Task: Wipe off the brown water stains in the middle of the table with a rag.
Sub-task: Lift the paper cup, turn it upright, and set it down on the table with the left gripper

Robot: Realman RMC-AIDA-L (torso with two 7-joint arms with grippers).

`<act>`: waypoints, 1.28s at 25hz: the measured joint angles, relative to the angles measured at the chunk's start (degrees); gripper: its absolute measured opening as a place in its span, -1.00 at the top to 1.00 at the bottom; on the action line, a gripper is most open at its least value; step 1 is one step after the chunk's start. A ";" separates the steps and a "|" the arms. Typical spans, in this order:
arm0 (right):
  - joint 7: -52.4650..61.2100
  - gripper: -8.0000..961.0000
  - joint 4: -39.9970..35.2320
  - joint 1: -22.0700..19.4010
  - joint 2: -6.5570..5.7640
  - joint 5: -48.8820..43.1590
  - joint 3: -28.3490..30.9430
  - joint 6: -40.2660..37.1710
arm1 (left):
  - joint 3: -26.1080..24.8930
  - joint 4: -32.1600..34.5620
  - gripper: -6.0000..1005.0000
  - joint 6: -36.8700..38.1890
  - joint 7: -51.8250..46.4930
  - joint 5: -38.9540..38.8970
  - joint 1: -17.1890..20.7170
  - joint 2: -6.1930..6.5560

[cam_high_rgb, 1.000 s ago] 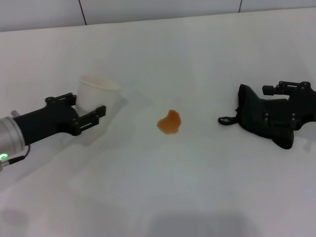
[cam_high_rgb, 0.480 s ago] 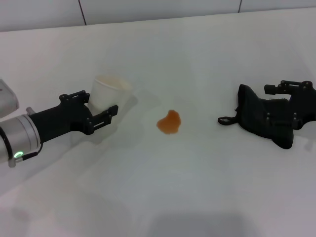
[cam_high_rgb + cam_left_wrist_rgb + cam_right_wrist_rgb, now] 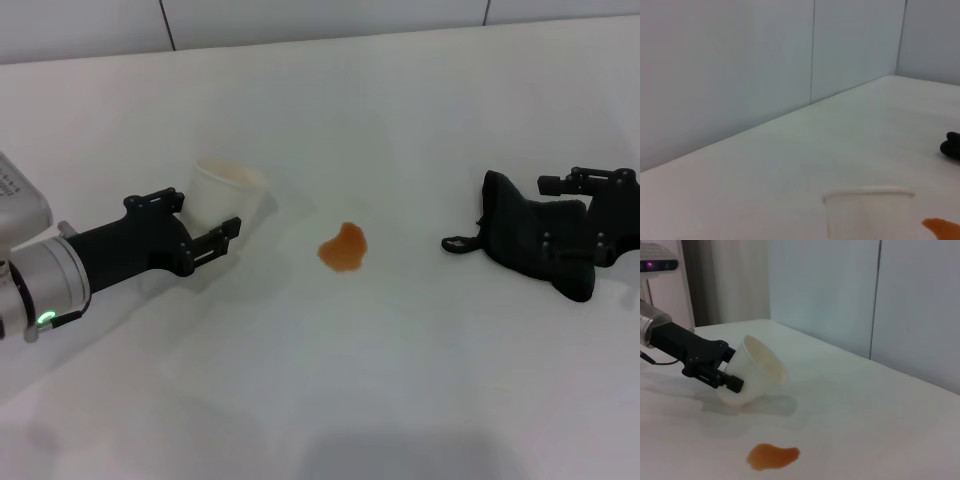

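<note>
A white cup (image 3: 226, 193) is gripped tilted by the left hand (image 3: 196, 226) on the white surface (image 3: 400, 380), brown stain (image 3: 343, 247) alongside, tiled wall (image 3: 300, 18) behind; right hand is open by the black rag (image 3: 525, 245), not gripping it.

Around the brown water stains (image 3: 343, 247) the bench (image 3: 400, 380) lies bare on every side, so the approach is open from 6 o'clock and 12 o'clock. At 9 o'clock a tilted white cup (image 3: 222, 192) held in the left gripper (image 3: 196, 222) blocks that flank. At 3 o'clock, well apart, the black rag (image 3: 530, 248) and the right gripper (image 3: 600, 215) occupy the bench.
</note>
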 joint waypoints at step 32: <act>0.18 -0.48 0.05 0.27 -0.03 -0.18 0.00 -0.29 | 0.02 1.24 -0.35 -0.33 1.54 -0.51 2.70 -0.07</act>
